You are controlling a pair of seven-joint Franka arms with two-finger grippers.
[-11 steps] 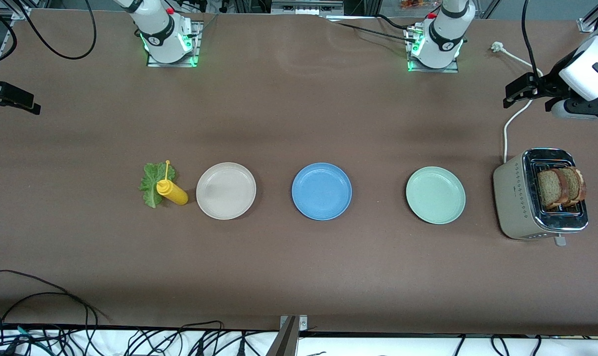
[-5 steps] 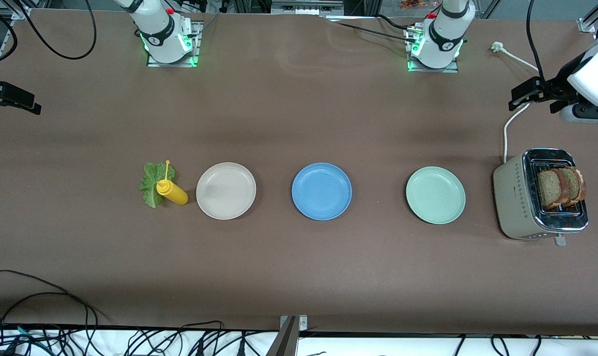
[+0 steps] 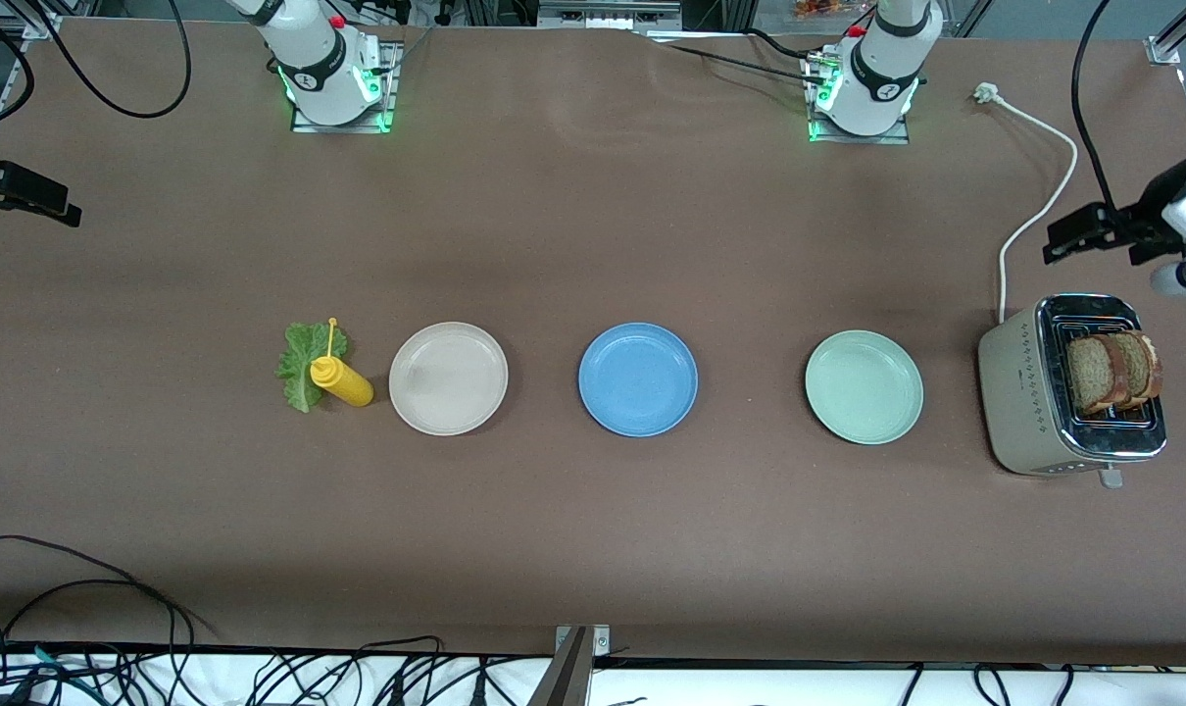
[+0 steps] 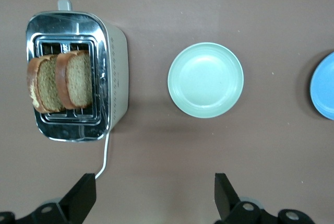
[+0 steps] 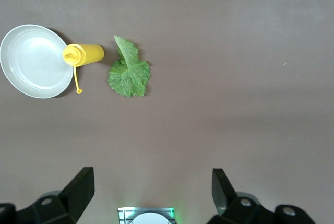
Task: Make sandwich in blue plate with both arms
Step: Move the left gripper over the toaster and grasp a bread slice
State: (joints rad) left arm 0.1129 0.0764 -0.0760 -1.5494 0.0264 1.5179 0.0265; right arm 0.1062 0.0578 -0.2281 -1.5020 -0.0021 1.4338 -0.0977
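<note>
Hovering over the worktop [image 3: 593, 549] near the toaster [image 3: 1029, 397], left tool [image 4: 155, 195] with fingers apart, right tool [image 5: 153, 190] likewise apart over its own end, two bread slices [image 3: 1111, 371] upright in the toaster, lettuce leaf [image 3: 299, 365] beside the mustard bottle [image 3: 342, 382], blue plate [image 3: 638, 379] bare between the beige plate [image 3: 448, 378] and mint-green plate [image 3: 864, 386].

No readable text, labels, brand marks or nos. anywhere: toaster [image 3: 1071, 390], yellow bottle [image 3: 341, 381] & plates all plain; arm-base emblems too small to read.

Two glossy white robot arms [image 3: 882, 69], black joint bands, green-lit bases, red buttons, black cables; black two-finger end effectors [image 4: 154, 195].
</note>
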